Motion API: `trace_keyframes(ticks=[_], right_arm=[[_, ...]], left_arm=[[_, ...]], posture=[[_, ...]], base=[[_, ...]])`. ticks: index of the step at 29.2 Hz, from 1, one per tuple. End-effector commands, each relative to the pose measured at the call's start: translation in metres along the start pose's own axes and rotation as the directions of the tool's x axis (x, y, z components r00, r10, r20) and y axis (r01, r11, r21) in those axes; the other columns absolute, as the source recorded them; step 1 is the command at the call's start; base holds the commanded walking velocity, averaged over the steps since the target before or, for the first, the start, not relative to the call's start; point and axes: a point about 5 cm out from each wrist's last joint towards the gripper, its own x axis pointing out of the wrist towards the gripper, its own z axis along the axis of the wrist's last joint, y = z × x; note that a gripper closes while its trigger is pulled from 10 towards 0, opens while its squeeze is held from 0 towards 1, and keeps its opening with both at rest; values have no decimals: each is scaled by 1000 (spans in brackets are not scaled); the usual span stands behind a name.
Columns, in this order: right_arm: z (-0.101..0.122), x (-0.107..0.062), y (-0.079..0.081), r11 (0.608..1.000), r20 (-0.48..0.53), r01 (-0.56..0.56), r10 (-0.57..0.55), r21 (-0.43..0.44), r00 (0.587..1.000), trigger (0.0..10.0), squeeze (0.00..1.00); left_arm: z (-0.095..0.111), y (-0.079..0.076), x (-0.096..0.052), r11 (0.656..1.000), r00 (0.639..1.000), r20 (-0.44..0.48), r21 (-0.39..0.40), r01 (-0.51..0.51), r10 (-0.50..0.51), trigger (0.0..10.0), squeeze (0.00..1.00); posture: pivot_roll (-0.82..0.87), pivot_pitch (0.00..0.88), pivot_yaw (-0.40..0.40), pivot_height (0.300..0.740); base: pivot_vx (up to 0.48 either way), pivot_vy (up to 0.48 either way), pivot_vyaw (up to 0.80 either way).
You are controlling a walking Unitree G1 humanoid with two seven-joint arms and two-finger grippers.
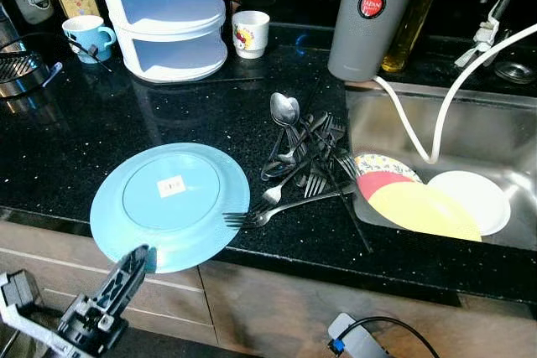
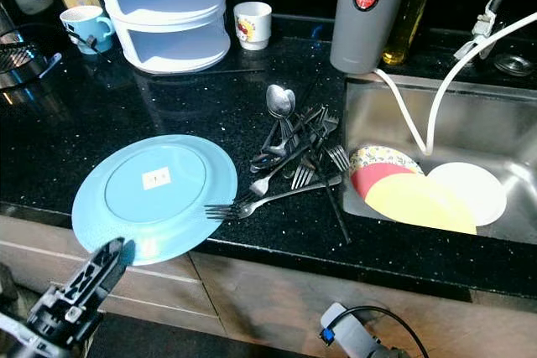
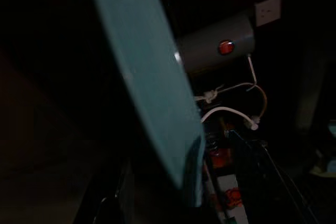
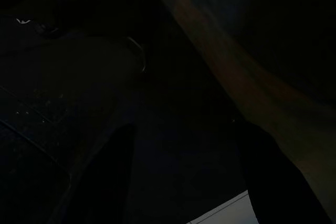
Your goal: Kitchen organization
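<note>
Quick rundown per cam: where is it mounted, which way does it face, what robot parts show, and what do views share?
Left eye: on the head, facing forward and down at the black countertop; left gripper at the light blue plate's near rim.
Right eye: stereo twin, same scene shifted; cutlery pile, sink.
Left wrist: along its fingers, plate edge between them, grey cylinder beyond.
Right wrist: very dark, two fingers.
Shared: eyes and left wrist share plate and cylinder.

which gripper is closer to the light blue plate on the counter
Left. The left gripper is at the light blue plate's near rim; the right arm sits low, off toward the sink side.
</note>
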Motion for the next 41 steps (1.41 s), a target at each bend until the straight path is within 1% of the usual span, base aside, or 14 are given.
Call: trace_keyframes(ticks=[1, 4, 5, 6, 7, 8, 14, 23, 25, 30, 34, 36, 38, 41], right_arm=[[-2, 0, 1, 1000, -10, -6, 6, -7, 1000, 10000, 0], [-2, 0, 1, 1000, -10, -5, 5, -6, 1000, 10000, 0], [-2, 0, 1, 1000, -11, -5, 5, -7, 1000, 10000, 0], [-2, 0, 1, 1000, -11, -5, 5, -7, 1000, 10000, 0], [-3, 0, 2, 1000, -11, -6, 6, -7, 1000, 10000, 0], [-3, 0, 2, 1000, -12, -6, 6, -8, 1000, 10000, 0], [-3, 0, 1, 1000, -13, -6, 6, -9, 1000, 10000, 0], [-3, 0, 1, 1000, -14, -5, 5, -11, 1000, 10000, 0], [-3, 0, 1, 1000, -14, -5, 5, -12, 1000, 10000, 0], [-2, 0, 0, 1000, -14, -6, 5, -14, 1000, 10000, 0], [-2, 0, 0, 1000, -14, -5, 5, -15, 1000, 10000, 0], [-2, 0, 1, 1000, -13, -6, 5, -16, 1000, 10000, 0], [-2, 0, 1, 1000, -13, -6, 6, -17, 1000, 10000, 0], [-2, 0, 1, 1000, -13, -6, 6, -17, 1000, 10000, 0]], left_arm=[[1, 0, -1, 1000, 1000, 19, -10, -6, 7, 10000, 0], [0, -1, 3, 1000, 1000, 16, -8, 6, -6, 10000, 0], [1, -3, 5, 1000, 1000, 19, -11, 19, -19, 6275, 0], [1, -3, 5, 1000, 1000, 19, -11, 19, -19, 6275, 0], [1, -4, 6, 1000, 999, 22, -8, 24, -24, 3529, 0], [2, -4, 8, 999, 999, 25, -10, 31, -31, 0, 0], [3, -7, 13, 999, 998, 35, -11, 49, -49, 0, 0], [4, -10, 15, 997, 997, 46, -15, 69, -69, 0, 0], [5, -12, 16, 997, 996, 47, -14, 79, -79, 0, 0], [11, -26, 26, 991, 989, 60, 22, 135, -136, 0, 0], [21, -33, 34, 987, 987, 83, 94, 131, -139, 0, 0], [31, -35, 39, 982, 986, 106, 154, 109, -126, 0, 0], [43, -38, 46, 968, 984, 146, 240, 67, -104, 0, 0], [49, -40, 49, 962, 981, 164, 269, 54, -100, 0, 0]], posture=[[101, 21, -12, 740], [97, 19, -11, 740], [96, 18, -12, 740], [96, 18, -12, 740], [96, 16, -14, 740], [96, 16, -14, 740], [94, 14, -14, 740], [94, 15, -14, 740], [94, 17, -15, 740], [96, 18, -14, 740], [97, 18, -14, 740], [100, 18, -14, 740], [100, 19, -14, 740], [101, 18, -14, 740]], base=[[0, 0, 0], [0, 0, 0], [0, 0, 0], [0, 0, 0], [0, 0, 0], [0, 0, 0], [0, 0, 0], [0, 0, 0], [0, 0, 0], [0, 0, 0], [0, 0, 0], [0, 0, 0], [0, 0, 0], [0, 0, 0]])
